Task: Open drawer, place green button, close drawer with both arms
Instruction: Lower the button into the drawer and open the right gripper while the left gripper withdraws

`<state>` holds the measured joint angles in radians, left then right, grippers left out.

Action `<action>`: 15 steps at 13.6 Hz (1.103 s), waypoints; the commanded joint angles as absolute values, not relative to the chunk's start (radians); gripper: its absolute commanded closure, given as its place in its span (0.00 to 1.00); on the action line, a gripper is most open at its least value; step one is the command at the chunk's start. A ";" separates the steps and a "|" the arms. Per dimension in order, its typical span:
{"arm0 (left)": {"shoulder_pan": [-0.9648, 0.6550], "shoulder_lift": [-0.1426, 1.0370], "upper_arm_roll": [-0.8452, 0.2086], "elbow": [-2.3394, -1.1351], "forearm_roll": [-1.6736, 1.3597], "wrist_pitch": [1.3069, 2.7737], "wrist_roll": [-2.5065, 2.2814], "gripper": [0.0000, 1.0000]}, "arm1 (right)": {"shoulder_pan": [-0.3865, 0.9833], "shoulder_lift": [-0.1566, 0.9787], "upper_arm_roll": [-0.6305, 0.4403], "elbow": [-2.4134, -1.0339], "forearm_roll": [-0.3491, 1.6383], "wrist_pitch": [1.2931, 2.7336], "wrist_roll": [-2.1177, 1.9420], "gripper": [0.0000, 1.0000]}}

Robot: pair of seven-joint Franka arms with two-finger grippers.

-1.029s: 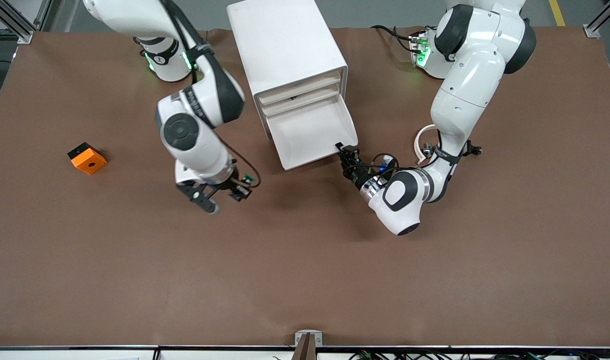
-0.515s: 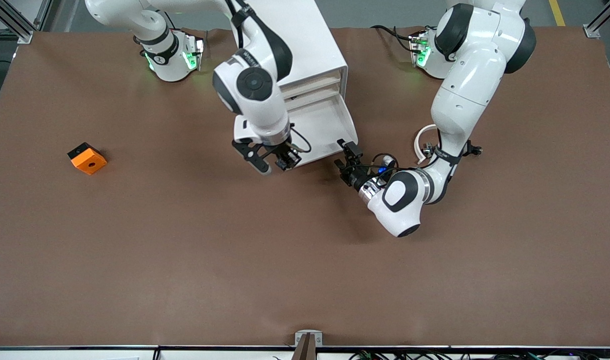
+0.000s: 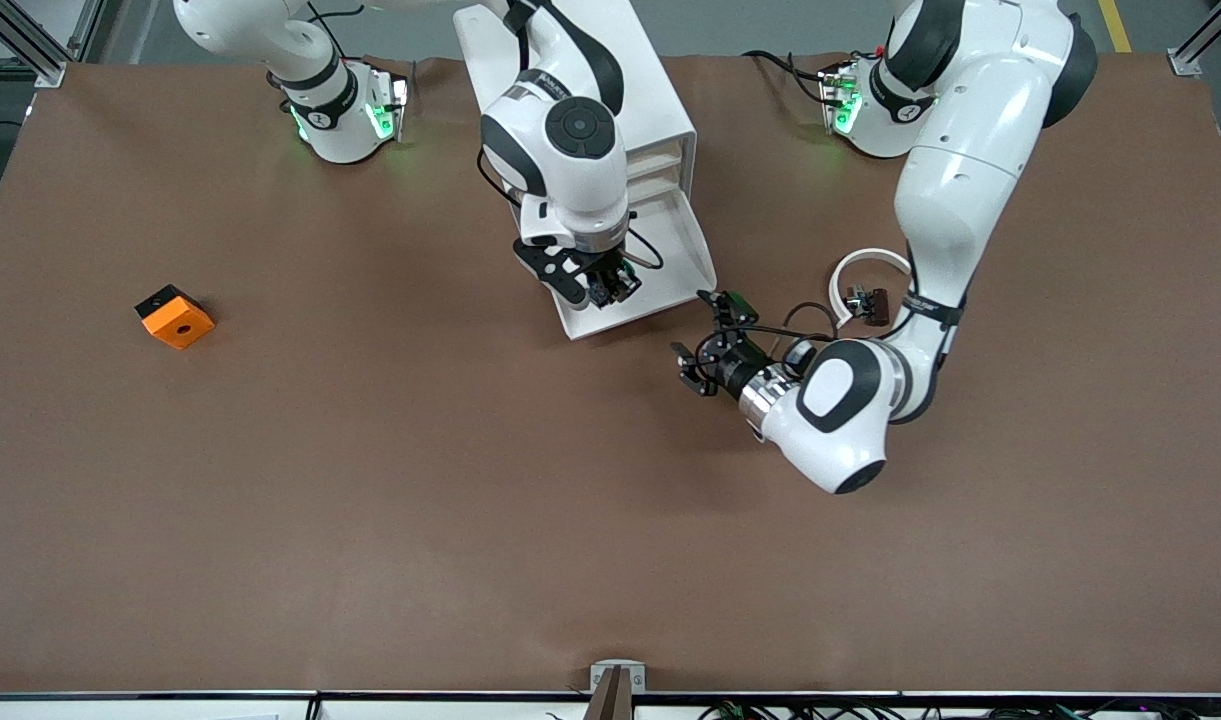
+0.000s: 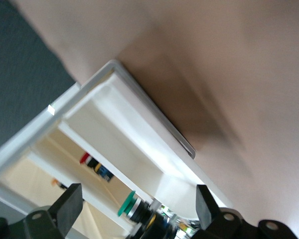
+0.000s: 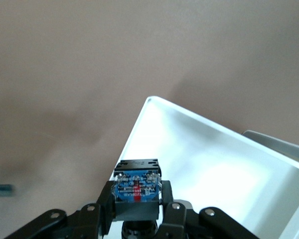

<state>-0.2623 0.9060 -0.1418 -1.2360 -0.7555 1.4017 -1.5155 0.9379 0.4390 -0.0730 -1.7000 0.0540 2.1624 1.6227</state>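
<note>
Over the drawer: the right gripper point(image 3: 602, 288) hangs above the pulled-out drawer point(image 3: 686, 262), close to its front edge at the end toward the right arm.
Right gripper state: fingers point(image 5: 165, 195) pressed against the two sides of the button point(image 5: 137, 190), pinching it.
Button: held up in the air in the right gripper, above the drawer's white floor; the right wrist view shows its blue-and-black body between the fingers; in the left wrist view its green cap point(image 4: 126, 204) shows.
Left gripper: the left gripper point(image 3: 708, 340) is well up over the bare table point(image 3: 470, 520), just off the drawer's front corner at the end toward the left arm, nearer to the front camera than the drawer.
Left gripper state: fingers point(image 4: 67, 205) spread wide, gripping nothing and apart from the drawer.
Drawer: pulled out of the white cabinet point(image 3: 610, 95) toward the front camera; it is the lowest one, and the drawers above it sit pushed in.
Cabinet: stands between the two arm bases, its front facing the front camera at a slight slant.
White curved strip: a white curved strip point(image 3: 863, 264) lies on the table near the left arm's forearm, with a small dark part point(image 3: 873, 303) beside it.
Orange cube: an orange cube point(image 3: 174, 316) sits well apart, toward the right arm's end of the table.
</note>
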 commanded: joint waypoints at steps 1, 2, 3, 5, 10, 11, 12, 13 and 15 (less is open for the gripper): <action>-0.267 0.877 -0.123 -1.229 -0.698 1.408 -1.326 0.00 | 0.959 0.455 -0.083 -1.698 0.051 2.161 1.649 1.00; -0.271 0.873 -0.111 -1.227 -0.680 1.439 -1.281 0.00 | 0.972 0.468 -0.083 -1.698 0.052 2.167 1.661 1.00; -0.276 0.853 -0.109 -1.227 -0.645 1.503 -1.228 0.00 | 0.977 0.480 -0.083 -1.697 0.052 2.171 1.676 1.00; -0.284 0.832 -0.112 -1.227 -0.553 1.625 -1.134 0.00 | 0.991 0.498 -0.083 -1.689 0.055 2.171 1.693 1.00; -0.331 0.836 -0.121 -1.233 -0.304 1.896 -1.019 0.00 | 1.023 0.500 -0.081 -1.674 0.057 2.168 1.717 0.93; -0.348 0.841 -0.121 -1.236 -0.255 1.940 -1.016 0.00 | 1.022 0.500 -0.081 -1.663 0.057 2.164 1.717 0.07; -0.357 0.844 -0.121 -1.241 -0.226 1.980 -1.015 0.00 | 1.031 0.500 -0.081 -1.658 0.054 2.163 1.710 0.00; -0.365 0.848 -0.121 -1.244 -0.197 2.011 -1.014 0.00 | 1.028 0.500 -0.081 -1.649 0.054 2.161 1.706 0.00; -0.399 0.856 -0.121 -1.258 -0.137 2.054 -1.012 0.00 | 1.017 0.500 -0.083 -1.626 0.054 2.158 1.701 0.00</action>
